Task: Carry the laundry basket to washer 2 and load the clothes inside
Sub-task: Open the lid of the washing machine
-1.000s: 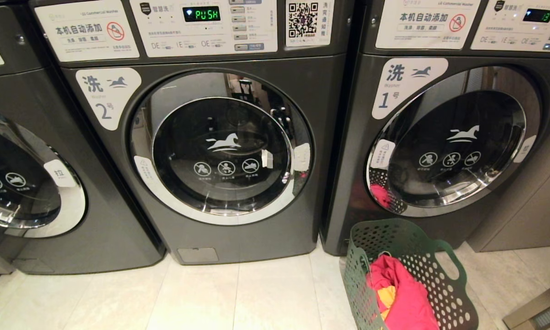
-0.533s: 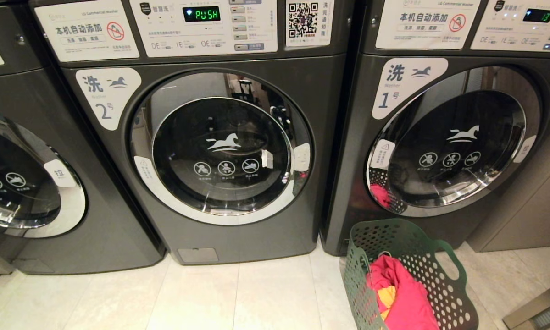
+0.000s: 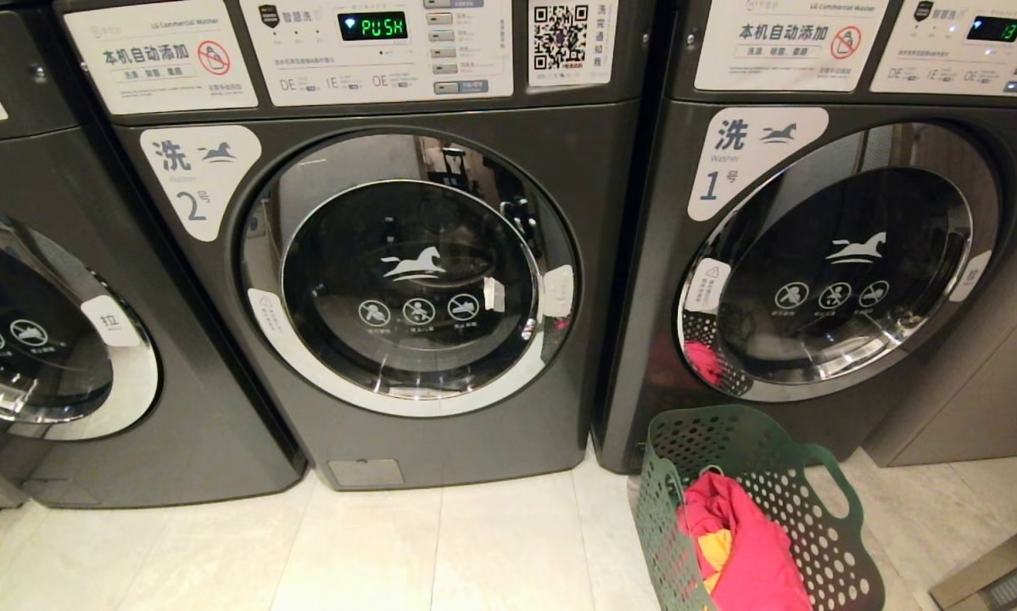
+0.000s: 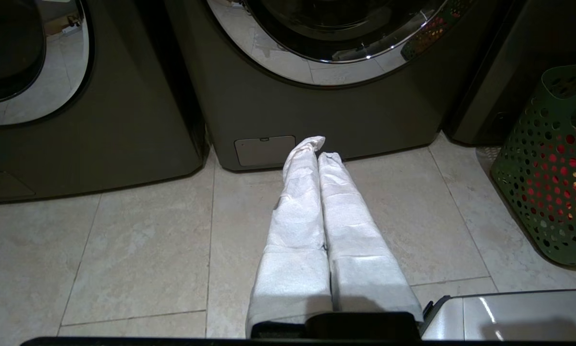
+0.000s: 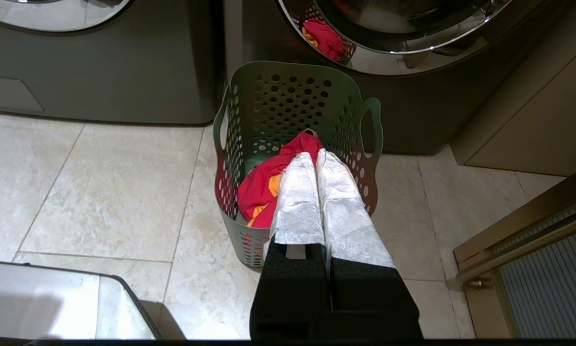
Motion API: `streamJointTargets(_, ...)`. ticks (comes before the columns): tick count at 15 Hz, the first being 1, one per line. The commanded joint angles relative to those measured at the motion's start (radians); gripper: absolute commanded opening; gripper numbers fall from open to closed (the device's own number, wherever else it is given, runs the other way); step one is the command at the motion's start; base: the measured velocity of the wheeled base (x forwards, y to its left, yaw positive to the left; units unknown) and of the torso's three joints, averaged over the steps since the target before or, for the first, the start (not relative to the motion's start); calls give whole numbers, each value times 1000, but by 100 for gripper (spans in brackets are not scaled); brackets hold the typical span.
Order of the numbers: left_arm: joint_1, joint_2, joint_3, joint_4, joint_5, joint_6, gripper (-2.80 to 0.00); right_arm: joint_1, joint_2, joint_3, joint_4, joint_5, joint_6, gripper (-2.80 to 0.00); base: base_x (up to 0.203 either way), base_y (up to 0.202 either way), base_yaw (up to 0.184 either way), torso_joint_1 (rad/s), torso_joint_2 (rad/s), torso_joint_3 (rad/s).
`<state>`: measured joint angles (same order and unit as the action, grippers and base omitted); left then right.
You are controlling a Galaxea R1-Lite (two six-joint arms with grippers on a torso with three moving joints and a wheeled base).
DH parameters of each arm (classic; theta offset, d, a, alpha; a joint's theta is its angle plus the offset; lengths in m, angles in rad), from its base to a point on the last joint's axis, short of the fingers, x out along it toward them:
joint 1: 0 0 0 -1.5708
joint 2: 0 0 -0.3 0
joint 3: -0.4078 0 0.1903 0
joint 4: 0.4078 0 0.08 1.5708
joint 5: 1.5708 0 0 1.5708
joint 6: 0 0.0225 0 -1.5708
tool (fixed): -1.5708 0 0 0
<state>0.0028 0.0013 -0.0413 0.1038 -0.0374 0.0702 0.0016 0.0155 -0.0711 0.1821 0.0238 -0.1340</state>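
Head view is showing me the basket (image 3: 754, 509) sitting on the floor before washer 1 (image 3: 822, 246), clothes (image 3: 741, 547) inside, both end effectors, right (image 5: 315, 154) and left (image 4: 316, 146), clenched and empty, so I'm judging carrying unstarted: next I'm needing a handle grip toward washer 2 (image 3: 406, 271).

washers: 3 (image 3: 423, 271) | basket: 1 (image 3: 822, 526) | clothes bundle: 1 (image 3: 750, 552) | grippers: 2 (image 4: 319, 146)

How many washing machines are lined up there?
3: washer 2 in the middle, the washer labelled 1 right, an unnumbered washer cut off left. More may stand beyond view.
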Motion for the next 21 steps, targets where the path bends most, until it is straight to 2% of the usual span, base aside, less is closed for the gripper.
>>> streamJointTargets(1, 0, 0, 1, 0, 1, 0, -280, 0, -16, 1, 0, 1, -1, -280, 0, 0, 0, 0, 0, 0)
streamJointTargets(11, 0, 0, 1, 0, 4, -1, -280, 0, -15, 1, 0, 1, 1, -280, 0, -14, 4, 1, 1, 1)
streamJointTargets(21, 0, 0, 0, 0, 4, 0, -280, 1, -16, 1, 0, 0, 12, -280, 0, -186, 1, 3, 2, 3)
